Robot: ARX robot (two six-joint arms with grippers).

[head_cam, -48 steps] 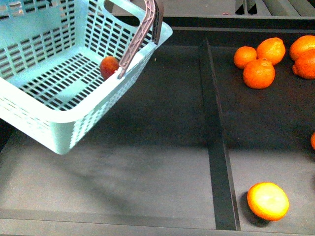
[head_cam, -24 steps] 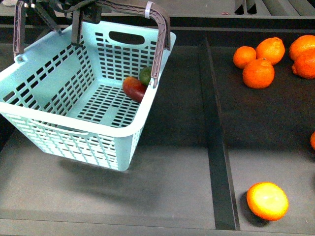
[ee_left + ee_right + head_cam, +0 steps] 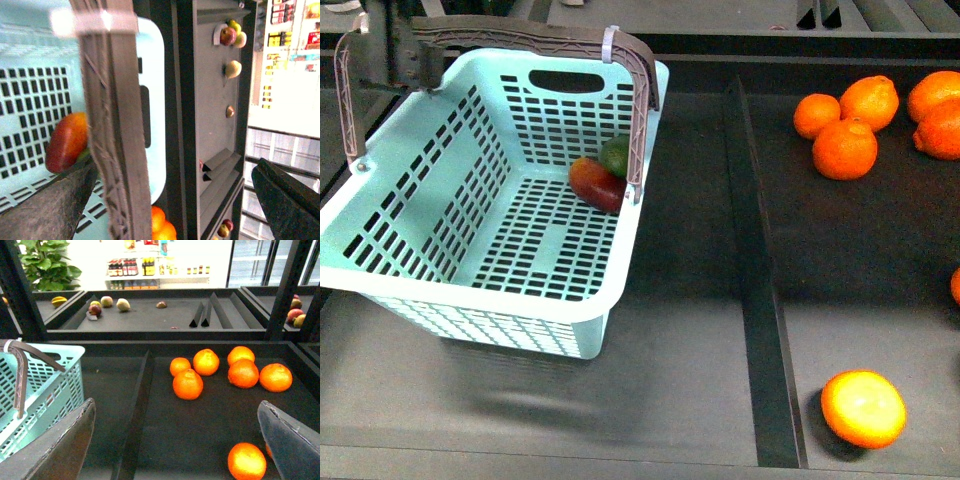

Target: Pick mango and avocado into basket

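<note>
The turquoise basket stands on the left of the dark shelf with its brown-grey handles raised over it. Inside, against its far right wall, lies the red mango, and the green avocado touches it just behind. My left gripper is open, and the handles pass between its spread fingers. The mango shows below through that wrist view. Over the right compartment my right gripper hangs open and holds nothing.
A raised divider splits the shelf. Several oranges lie at the back right, and one orange sits near the front edge. A further shelf with scattered fruit stands behind.
The basket has swung from a steep tilt to level and dropped lower onto the shelf. The mango and avocado have rolled to its far right wall.
</note>
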